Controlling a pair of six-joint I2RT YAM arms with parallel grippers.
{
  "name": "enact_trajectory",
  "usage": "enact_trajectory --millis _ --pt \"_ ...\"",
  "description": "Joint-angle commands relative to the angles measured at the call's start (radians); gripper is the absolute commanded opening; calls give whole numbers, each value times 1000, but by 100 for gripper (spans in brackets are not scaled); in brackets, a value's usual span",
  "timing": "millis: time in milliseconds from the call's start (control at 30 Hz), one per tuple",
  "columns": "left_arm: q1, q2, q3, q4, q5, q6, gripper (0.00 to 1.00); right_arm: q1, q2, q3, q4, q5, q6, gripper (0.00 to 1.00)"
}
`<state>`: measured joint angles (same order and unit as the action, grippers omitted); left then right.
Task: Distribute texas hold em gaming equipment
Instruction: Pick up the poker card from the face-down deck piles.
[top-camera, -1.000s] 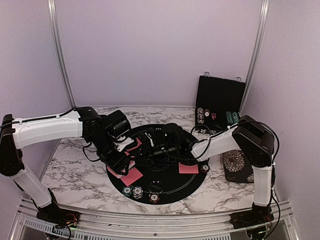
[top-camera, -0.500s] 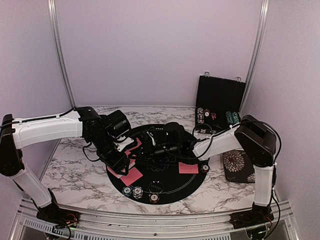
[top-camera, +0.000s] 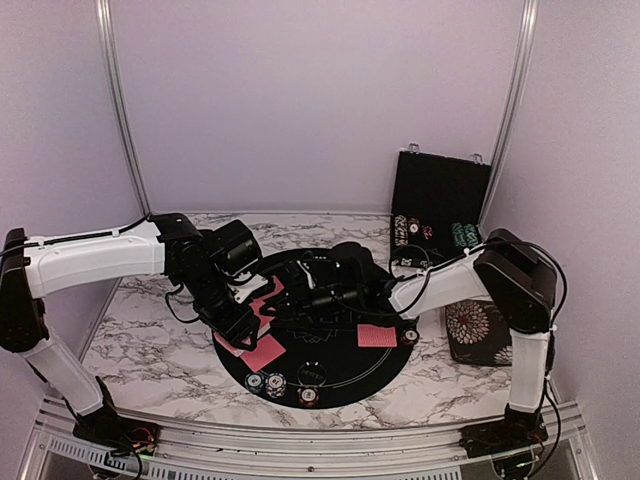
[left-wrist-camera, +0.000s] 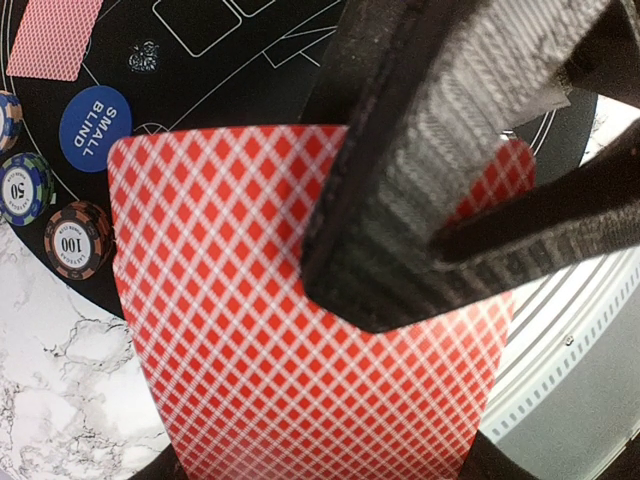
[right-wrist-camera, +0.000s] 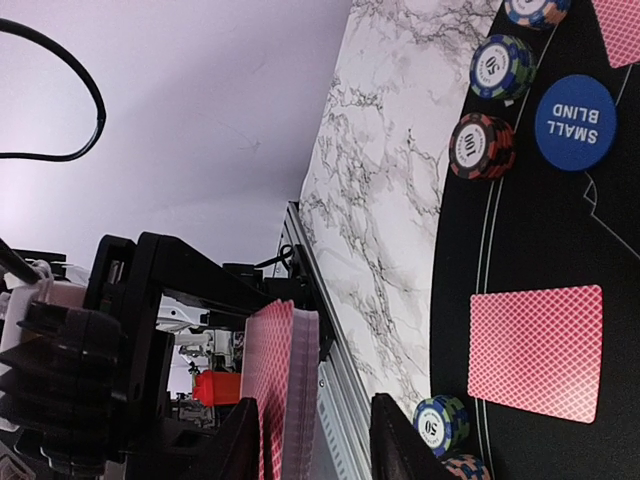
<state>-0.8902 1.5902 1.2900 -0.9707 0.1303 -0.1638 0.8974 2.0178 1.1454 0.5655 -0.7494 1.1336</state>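
While the left gripper (top-camera: 252, 303) holds a stack of red-backed cards (left-wrist-camera: 300, 330) tight just left of the middle, the right gripper (right-wrist-camera: 312, 440) is close beside it, fingers apart, with the stack showing between them. At least two cards lie on the round black mat (top-camera: 350, 378). Chip stacks (top-camera: 275, 384) sit at its bottom edge.

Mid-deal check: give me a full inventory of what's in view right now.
card deck: one, red-backed, held in left gripper
loose cards: at least two, red-backed, flat on mat
chip stacks: at least four, striped, at mat's edge
small blind button: one, blue, on mat
mat: one, black, round, on table
chip case: one, black, open, far right
floral pad: one, black, right of mat
left gripper: shut on card deck
right gripper: open, beside card deck
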Motion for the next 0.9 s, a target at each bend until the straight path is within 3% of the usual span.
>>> enact_trajectory --millis 0,867 --pt "-4 1 18 -14 -6 8 52 -9 -48 -7 -12 10 -11 35" --pt "-4 9 19 -20 -15 6 52 -26 -94 -58 22 11 15 9"
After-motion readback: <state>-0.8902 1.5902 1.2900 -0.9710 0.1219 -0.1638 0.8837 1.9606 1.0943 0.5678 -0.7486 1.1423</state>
